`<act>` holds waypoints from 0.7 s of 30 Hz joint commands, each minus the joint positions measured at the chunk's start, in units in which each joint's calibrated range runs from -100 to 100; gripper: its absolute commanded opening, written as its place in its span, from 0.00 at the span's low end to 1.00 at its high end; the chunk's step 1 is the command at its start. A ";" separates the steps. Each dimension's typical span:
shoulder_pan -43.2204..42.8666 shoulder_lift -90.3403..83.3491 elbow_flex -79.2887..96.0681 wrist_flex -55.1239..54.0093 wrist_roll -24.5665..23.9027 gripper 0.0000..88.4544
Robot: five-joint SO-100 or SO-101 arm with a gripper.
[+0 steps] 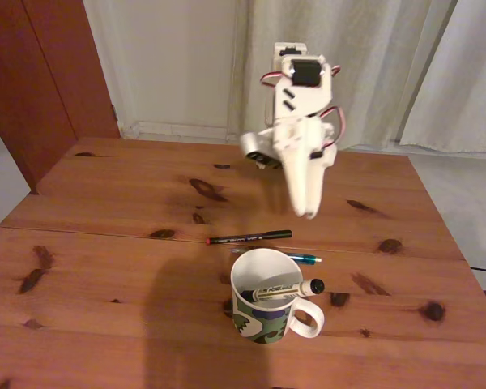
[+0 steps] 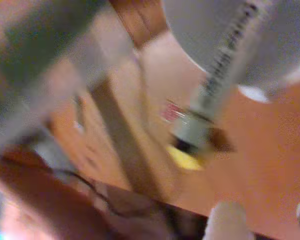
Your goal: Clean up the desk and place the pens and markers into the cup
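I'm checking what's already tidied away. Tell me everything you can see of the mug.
The mug is white ceramic by its look, white inside, with a green camouflage pattern and blue patches outside and a big white handle pointing right in the fixed view. It stands upright on the desk, near the front. A white marker with a black cap lies inside, its cap end resting on the rim by the handle. A teal pen lies just behind it.
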 commanded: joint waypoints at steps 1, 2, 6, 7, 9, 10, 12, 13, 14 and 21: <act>-0.13 -7.15 5.78 -0.53 5.66 0.12; -0.13 -7.90 7.31 -0.53 6.92 0.12; 0.20 -8.31 11.73 -0.53 10.90 0.12; 0.28 -8.31 12.63 -0.53 11.63 0.12; 0.44 -8.31 13.89 -0.53 13.20 0.12; 0.52 -8.23 14.34 -0.53 13.88 0.12; 0.68 -8.14 15.06 -0.53 15.09 0.12; 0.76 -7.90 15.43 -0.53 15.56 0.12; 0.76 -7.40 15.61 -0.53 16.03 0.12; 2.53 -3.43 19.75 -0.53 22.05 0.12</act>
